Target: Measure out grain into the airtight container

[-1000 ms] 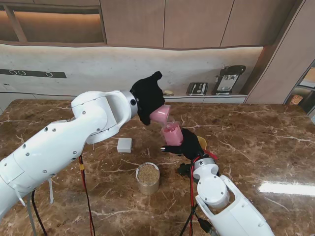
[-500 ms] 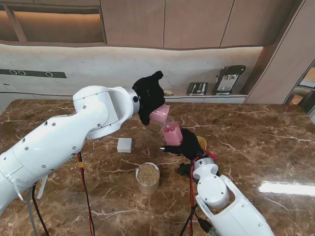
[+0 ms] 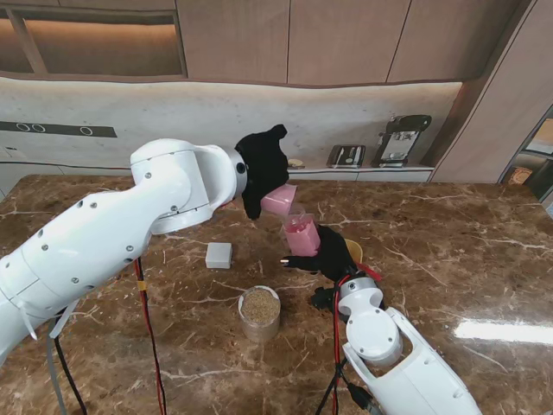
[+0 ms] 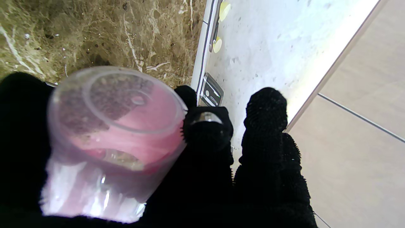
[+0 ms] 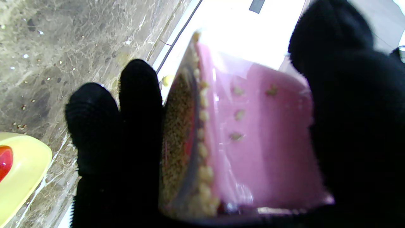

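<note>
Grain transfer at mid-frame in the stand's view: the left hand, black-gloved, grips a pink measuring cup tipped on its side above a second pink container, which the right hand holds upright just beneath it. The two pink vessels sit close together, the cup's mouth angled down toward the container's top; whether they touch cannot be told. The left wrist camera looks at the tilted cup's clear base, where a patch of grain shows through, with gloved fingers wrapped behind it. The right wrist camera shows the container clamped between thumb and fingers, grain lying at its bottom and stray kernels stuck to its side. Lower centre of the stand's frame, a round jar of grain stands open on the brown marble tabletop. A small white block lies to its upper left. A yellow dish edges into the right wrist view.
</note>
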`<state>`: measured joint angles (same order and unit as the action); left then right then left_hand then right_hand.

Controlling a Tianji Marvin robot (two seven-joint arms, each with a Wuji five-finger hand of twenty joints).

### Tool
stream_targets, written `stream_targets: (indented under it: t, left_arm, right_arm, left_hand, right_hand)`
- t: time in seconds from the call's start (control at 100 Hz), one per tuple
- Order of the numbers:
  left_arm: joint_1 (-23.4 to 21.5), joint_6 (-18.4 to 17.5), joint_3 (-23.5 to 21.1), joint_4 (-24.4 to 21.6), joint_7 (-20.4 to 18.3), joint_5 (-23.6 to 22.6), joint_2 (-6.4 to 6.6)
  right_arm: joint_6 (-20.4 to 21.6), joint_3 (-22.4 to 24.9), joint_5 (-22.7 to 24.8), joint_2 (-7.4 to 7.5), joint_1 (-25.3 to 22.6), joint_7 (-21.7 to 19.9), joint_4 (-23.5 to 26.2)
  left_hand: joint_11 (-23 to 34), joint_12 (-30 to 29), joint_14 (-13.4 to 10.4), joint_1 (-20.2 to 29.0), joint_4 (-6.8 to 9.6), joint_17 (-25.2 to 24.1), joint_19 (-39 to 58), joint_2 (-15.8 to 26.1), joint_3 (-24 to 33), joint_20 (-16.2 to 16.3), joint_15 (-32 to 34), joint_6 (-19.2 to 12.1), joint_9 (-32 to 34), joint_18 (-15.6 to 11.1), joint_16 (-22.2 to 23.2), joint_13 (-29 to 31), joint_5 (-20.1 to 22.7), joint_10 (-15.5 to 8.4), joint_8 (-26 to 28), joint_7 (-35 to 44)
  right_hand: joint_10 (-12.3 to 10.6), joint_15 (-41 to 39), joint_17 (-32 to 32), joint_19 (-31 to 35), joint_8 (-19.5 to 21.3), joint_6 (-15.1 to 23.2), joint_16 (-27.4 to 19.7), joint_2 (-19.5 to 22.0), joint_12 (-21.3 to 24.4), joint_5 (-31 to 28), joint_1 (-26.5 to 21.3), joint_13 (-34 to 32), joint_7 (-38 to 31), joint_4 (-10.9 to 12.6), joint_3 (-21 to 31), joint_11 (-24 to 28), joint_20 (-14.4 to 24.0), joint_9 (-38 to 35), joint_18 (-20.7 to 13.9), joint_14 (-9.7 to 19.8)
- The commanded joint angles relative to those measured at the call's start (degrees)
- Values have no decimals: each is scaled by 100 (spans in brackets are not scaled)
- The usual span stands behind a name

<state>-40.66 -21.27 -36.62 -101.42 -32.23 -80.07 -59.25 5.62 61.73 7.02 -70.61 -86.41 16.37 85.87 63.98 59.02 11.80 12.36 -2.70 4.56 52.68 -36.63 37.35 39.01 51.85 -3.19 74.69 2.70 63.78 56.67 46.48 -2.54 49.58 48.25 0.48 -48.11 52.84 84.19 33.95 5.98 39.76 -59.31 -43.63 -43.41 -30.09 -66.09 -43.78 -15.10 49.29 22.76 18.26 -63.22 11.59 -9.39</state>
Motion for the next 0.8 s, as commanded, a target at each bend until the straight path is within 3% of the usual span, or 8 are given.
stream_targets:
  t: [0.0, 0.17, 0.22, 0.28, 0.37, 0.62, 0.76, 0.79]
  left_arm:
    - [4, -76, 9, 7, -55, 28, 6]
    - [-36, -31, -56, 10, -202, 232, 18]
    - [-50, -14, -72, 14, -228, 276, 21]
    - [-95, 29, -107, 20, -230, 318, 24]
    - [-117, 7, -134, 19, -265, 347, 34]
    - [-223, 45, -218, 24, -188, 331, 37]
    - [-253, 97, -221, 13, -170, 289, 32]
    - [-259, 105, -224, -8, -205, 263, 32]
  right_arm:
    - [14, 24, -45, -25, 27, -88, 73]
    - [34, 7, -56, -9, 34, -161, 69]
    - [39, -4, -52, -5, 39, -177, 68]
    - [48, -16, -41, 1, 42, -197, 68]
    - [67, -24, -28, 9, 44, -224, 65]
    - [61, -41, -33, 12, 59, -246, 52]
    - [52, -46, -39, 13, 63, -260, 49]
    - [51, -45, -39, 12, 63, -255, 49]
  left_hand:
    - [197, -44, -63, 967, 671, -86, 99, 807, 1781, 52, 141, -1548, 278, 297, -11, 155, 1164, -531, 240, 1106]
    - [105, -54, -39, 1097, 684, -58, 103, 717, 1515, 56, 90, -1477, 277, 319, -9, 147, 1205, -531, 25, 1120]
    - [49, -73, -264, 1142, 504, -34, 110, 563, 1474, 57, 43, -1445, 283, 308, -67, 215, 1209, -538, -122, 1157]
    - [59, -78, -57, 1224, -35, -17, 133, 77, 1393, 60, 36, -1334, 287, 320, -34, 185, 1216, -538, -250, 1340]
    - [79, -85, -60, 1252, -221, 0, 147, -12, 1294, 59, 39, -1319, 287, 304, -36, 189, 1205, -562, -270, 1407]
    - [-255, -121, -38, 1326, -145, -105, -101, -170, 1814, -75, -134, -1525, 287, 365, -53, 30, 969, -380, -423, 1589]
    - [-664, -242, 19, 1236, 189, -131, -217, 44, 2586, -153, -289, -1527, 202, 328, -97, -53, 754, -284, -809, 1376]
    - [-747, -261, -178, 1169, 186, -127, -228, -133, 2988, -161, -322, -1505, 176, 312, -139, -5, 661, -369, -951, 1303]
  right_hand:
    - [-475, -278, 19, 46, 122, 974, -45, 2096, -231, -700, -857, -364, -940, -26, 1336, 1054, 70, -758, -348, 655]
    - [-466, -276, 17, 45, 119, 968, -45, 2096, -229, -701, -850, -358, -938, -28, 1330, 1049, 70, -755, -348, 652]
    - [-473, -275, 17, 45, 117, 969, -46, 2095, -229, -699, -851, -358, -937, -27, 1332, 1049, 70, -755, -348, 652]
    - [-471, -275, 15, 44, 116, 975, -46, 2099, -231, -695, -848, -358, -933, -27, 1331, 1048, 70, -753, -348, 652]
    - [-472, -274, 14, 42, 116, 970, -46, 2101, -231, -697, -850, -358, -935, -27, 1332, 1050, 69, -759, -349, 652]
    - [-465, -273, 14, 42, 118, 968, -46, 2101, -233, -705, -851, -355, -941, -27, 1332, 1049, 70, -759, -349, 644]
    - [-468, -272, 14, 42, 117, 960, -46, 2104, -233, -704, -848, -355, -941, -28, 1328, 1048, 70, -757, -349, 645]
    - [-470, -272, 14, 42, 117, 960, -46, 2105, -234, -703, -849, -355, -940, -28, 1329, 1049, 70, -759, -349, 646]
